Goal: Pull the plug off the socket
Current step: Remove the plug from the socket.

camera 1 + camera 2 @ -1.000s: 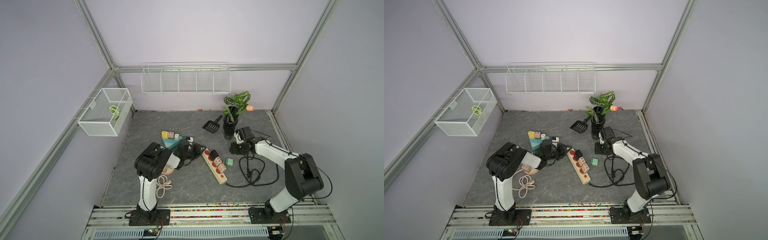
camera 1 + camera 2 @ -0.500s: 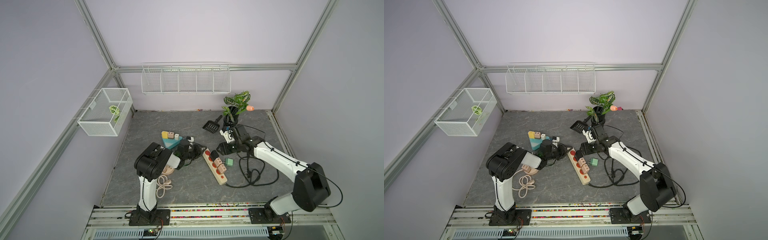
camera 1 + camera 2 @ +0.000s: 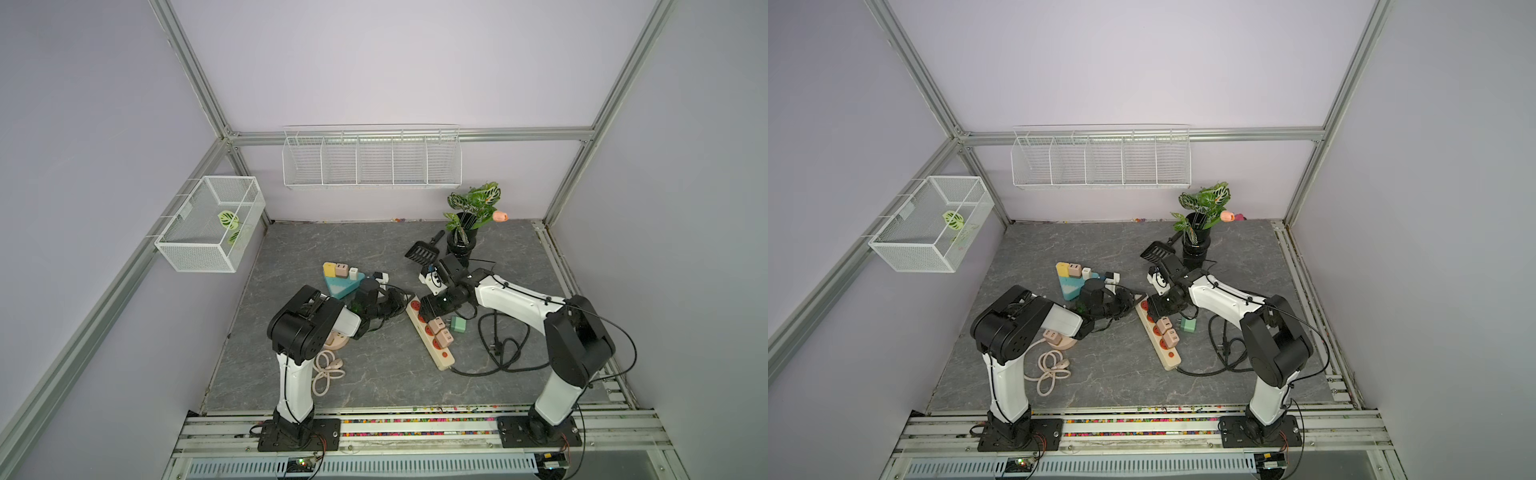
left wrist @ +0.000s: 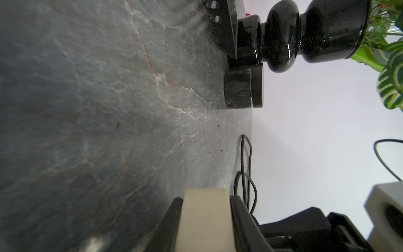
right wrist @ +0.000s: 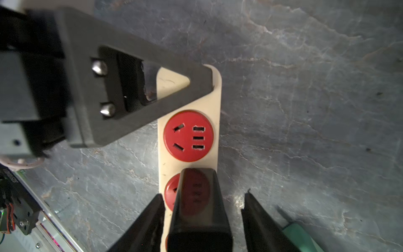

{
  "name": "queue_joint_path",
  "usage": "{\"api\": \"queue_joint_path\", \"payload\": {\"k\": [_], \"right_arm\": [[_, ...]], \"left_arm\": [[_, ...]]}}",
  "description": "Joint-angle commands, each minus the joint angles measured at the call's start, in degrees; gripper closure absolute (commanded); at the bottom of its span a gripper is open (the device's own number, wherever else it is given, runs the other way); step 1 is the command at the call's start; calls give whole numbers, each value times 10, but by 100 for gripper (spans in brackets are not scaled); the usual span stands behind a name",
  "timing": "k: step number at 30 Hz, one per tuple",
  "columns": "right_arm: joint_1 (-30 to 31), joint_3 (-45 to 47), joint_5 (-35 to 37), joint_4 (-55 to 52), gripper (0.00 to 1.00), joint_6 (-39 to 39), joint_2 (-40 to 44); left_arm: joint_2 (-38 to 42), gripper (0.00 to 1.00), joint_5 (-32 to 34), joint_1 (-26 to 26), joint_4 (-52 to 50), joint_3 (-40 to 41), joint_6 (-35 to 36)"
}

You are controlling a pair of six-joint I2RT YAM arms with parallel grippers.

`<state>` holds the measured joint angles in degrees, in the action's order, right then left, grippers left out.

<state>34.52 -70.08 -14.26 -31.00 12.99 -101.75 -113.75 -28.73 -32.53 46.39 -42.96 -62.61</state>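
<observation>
Straddling black plug [image 5: 199, 207] on power strip [image 5: 168, 169] now, right claw [image 5: 204, 196], formerly near vase [image 3: 461, 245]

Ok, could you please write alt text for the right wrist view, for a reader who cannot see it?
A black plug stands on a cream power strip, inside the open right tool. Beyond it one red socket is empty, and the left tool grips the strip's end, on a grey stone table.
</observation>
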Motion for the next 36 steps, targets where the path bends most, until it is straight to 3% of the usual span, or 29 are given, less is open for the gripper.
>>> {"api": "queue_joint_path", "payload": {"k": [1,3,8,16,23,29,36], "right_arm": [[5,-15,-10,-16,45,-8,-9],[5,-15,-7,-14,53,-8,-11],[5,-30,-3,-13,100,-7,-12],[15,-73,-25,-41,100,-14,30],[-65,-50,-100,-44,100,-1,44],[-78,-33,-134,-21,100,7,24],[-2,-109,18,-128,100,-37,29]], "left_arm": [[5,100,13,-7,-24,8,90],[4,100,12,-8,-24,7,91],[-1,100,18,-11,-50,0,106],[-13,100,63,-20,-125,-5,154],[-20,100,96,-20,-164,-2,200],[-37,100,100,-20,-169,-6,206],[-34,100,119,-20,-204,-10,221]]}}
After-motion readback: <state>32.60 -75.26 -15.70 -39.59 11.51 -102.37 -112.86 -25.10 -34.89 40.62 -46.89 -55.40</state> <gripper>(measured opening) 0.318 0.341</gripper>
